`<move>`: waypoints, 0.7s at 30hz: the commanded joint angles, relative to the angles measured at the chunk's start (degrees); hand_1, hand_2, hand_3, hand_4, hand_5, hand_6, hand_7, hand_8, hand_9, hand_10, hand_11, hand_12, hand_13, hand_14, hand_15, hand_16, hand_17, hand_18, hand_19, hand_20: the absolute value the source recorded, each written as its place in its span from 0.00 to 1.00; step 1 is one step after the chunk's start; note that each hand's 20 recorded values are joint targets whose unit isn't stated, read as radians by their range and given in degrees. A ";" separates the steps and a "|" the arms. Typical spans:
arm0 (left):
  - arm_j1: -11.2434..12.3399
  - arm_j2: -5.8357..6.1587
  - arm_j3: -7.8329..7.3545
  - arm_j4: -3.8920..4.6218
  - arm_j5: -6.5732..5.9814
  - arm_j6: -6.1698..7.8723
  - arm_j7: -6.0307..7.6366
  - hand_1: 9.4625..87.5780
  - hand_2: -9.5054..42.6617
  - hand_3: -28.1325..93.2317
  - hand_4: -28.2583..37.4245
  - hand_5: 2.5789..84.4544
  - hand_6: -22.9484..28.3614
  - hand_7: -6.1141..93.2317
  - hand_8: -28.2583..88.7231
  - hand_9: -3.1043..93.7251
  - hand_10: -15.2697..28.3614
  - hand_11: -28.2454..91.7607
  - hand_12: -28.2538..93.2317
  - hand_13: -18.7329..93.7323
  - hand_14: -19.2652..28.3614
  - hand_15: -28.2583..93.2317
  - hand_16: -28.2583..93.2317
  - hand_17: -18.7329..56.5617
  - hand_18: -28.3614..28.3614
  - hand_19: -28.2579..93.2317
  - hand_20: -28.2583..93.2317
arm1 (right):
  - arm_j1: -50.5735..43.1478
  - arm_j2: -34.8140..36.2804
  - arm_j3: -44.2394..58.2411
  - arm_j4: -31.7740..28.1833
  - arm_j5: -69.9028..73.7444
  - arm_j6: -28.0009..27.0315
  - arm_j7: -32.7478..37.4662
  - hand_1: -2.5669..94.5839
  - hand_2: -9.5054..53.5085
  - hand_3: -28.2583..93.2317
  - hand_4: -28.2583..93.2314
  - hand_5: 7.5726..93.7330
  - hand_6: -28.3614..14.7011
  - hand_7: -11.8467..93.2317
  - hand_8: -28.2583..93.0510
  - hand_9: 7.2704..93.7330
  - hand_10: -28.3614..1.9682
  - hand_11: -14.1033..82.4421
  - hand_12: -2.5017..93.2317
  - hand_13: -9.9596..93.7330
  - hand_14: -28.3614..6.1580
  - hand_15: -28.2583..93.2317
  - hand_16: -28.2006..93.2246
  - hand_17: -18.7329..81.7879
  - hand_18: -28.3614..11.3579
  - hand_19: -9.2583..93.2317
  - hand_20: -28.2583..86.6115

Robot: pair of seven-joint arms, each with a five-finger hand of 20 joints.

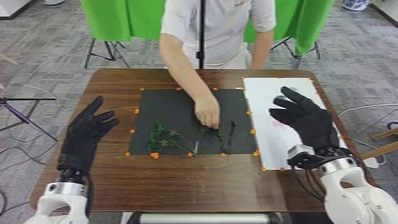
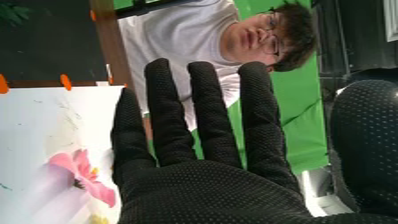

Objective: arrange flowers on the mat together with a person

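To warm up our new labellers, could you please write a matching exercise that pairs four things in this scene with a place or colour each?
1. person's hand
2. robot's left hand
3. robot's right hand
4. flower

A. above the white sheet
B. pink
C. at the dark mat
D. above brown wood

Pairs: 1-C; 2-D; 3-A; 4-B

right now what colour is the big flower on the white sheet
Pink; the flower shows best in the right wrist view.
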 commanded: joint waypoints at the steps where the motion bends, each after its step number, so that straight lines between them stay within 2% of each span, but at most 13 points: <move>1: 0.03 -0.27 0.00 0.30 -0.09 0.05 -0.67 0.16 0.23 0.88 0.00 0.36 0.52 0.15 0.17 0.38 0.76 0.45 0.32 0.37 0.92 0.67 0.16 0.15 0.90 0.61 0.35 | 0.05 0.32 -0.32 0.01 -0.54 -0.03 -0.40 0.18 0.24 0.91 0.00 0.43 0.74 0.26 0.13 0.44 0.48 0.27 0.18 0.40 0.27 0.50 0.35 0.20 0.17 0.48 0.42; 8: 0.05 -0.32 0.11 0.30 0.00 0.10 -0.61 0.16 0.23 0.88 0.00 0.36 0.52 0.15 0.17 0.38 0.76 0.45 0.32 0.37 0.92 0.67 0.16 0.15 0.90 0.61 0.35 | 0.13 0.25 -0.27 0.05 -0.62 -0.08 -0.44 0.18 0.24 0.91 0.00 0.43 0.74 0.26 0.13 0.44 0.48 0.27 0.18 0.41 0.28 0.51 0.35 0.20 0.17 0.48 0.42; 9: 0.09 0.13 0.28 0.29 -0.38 0.32 -0.41 0.16 0.23 0.88 0.00 0.36 0.52 0.15 0.17 0.38 0.76 0.45 0.32 0.37 0.92 0.67 0.16 0.15 0.90 0.61 0.35 | 0.00 0.27 -0.27 -0.06 -0.58 0.13 -0.39 0.18 0.24 0.91 0.00 0.43 0.74 0.26 0.13 0.44 0.48 0.27 0.18 0.41 0.28 0.51 0.35 0.20 0.17 0.48 0.42; 12: -0.02 0.11 0.30 0.34 -0.32 0.30 -0.38 0.16 0.23 0.88 0.00 0.36 0.52 0.15 0.17 0.38 0.76 0.45 0.32 0.37 0.92 0.67 0.16 0.15 0.90 0.61 0.35 | -0.02 0.26 -0.16 -0.04 -0.63 0.16 -0.44 0.18 0.24 0.91 0.00 0.43 0.74 0.26 0.13 0.44 0.48 0.27 0.18 0.41 0.28 0.51 0.36 0.20 0.17 0.48 0.42; 15: -0.06 0.86 0.68 0.32 -0.93 0.81 0.14 0.16 0.24 0.88 0.00 0.36 0.52 0.15 0.17 0.38 0.76 0.45 0.32 0.37 0.91 0.67 0.16 0.15 0.89 0.61 0.35 | -0.07 0.32 0.09 -0.19 -1.48 0.74 -0.30 0.18 0.24 0.91 0.00 0.43 0.74 0.26 0.13 0.44 0.48 0.27 0.18 0.41 0.28 0.52 0.36 0.20 0.17 0.48 0.42; 21: -0.06 0.71 0.45 0.24 -0.77 0.69 -0.13 0.16 0.24 0.88 0.00 0.36 0.52 0.15 0.17 0.38 0.76 0.45 0.32 0.37 0.92 0.67 0.16 0.15 0.90 0.61 0.35 | 0.26 1.11 0.31 -1.11 -5.94 4.06 0.36 0.20 0.22 0.90 0.00 0.43 0.74 0.26 0.13 0.44 0.47 0.28 0.19 0.43 0.28 0.59 0.36 0.22 0.15 0.53 0.45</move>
